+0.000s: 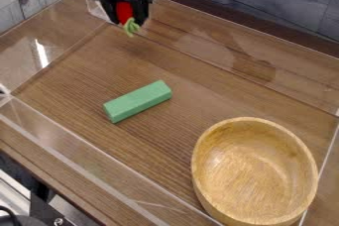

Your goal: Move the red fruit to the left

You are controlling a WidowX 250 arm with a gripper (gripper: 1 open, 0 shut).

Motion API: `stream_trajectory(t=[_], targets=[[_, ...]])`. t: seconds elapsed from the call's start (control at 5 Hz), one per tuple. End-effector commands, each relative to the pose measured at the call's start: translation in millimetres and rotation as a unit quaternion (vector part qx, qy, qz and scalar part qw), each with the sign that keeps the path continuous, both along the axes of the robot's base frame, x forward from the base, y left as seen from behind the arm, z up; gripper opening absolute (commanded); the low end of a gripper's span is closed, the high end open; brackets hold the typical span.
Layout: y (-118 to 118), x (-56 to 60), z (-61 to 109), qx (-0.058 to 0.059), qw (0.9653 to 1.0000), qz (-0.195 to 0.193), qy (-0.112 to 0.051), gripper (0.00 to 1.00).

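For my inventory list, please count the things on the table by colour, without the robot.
Red with green top: 1, the toy fruit at the gripper
Green: 1, the rectangular block
Yellow: 1, the round bowl
Total: 3

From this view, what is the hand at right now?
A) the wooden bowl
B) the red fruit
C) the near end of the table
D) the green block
B: the hand is right at the red fruit near the top of the picture, while the block and bowl lie well apart from it.
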State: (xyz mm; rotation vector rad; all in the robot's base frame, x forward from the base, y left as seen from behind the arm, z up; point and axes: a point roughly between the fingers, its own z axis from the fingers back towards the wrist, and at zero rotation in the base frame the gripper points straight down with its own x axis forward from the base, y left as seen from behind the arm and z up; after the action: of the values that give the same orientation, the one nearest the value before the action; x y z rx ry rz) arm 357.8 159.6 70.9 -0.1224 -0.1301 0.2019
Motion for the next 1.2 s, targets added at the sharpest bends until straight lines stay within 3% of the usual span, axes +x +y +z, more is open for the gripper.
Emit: stream_trajectory(t=[0.0, 0.2, 0.4, 0.6, 1.0], targets=[[20, 10.7, 7.4, 0.030, 0.9990, 0.020, -0.027, 1.00], [28, 12.1, -12.5, 0.036, 0.9985, 0.038, -0.016, 0.00], [28, 13.0, -9.4, 0.032, 0.9987, 0.038, -0.012, 1.00], [27, 13.5, -5.3, 0.028, 0.9988, 0.039, -0.009, 1.00], [24, 0.2, 22.3, 0.018, 0.9977, 0.064, -0.016, 1.00]])
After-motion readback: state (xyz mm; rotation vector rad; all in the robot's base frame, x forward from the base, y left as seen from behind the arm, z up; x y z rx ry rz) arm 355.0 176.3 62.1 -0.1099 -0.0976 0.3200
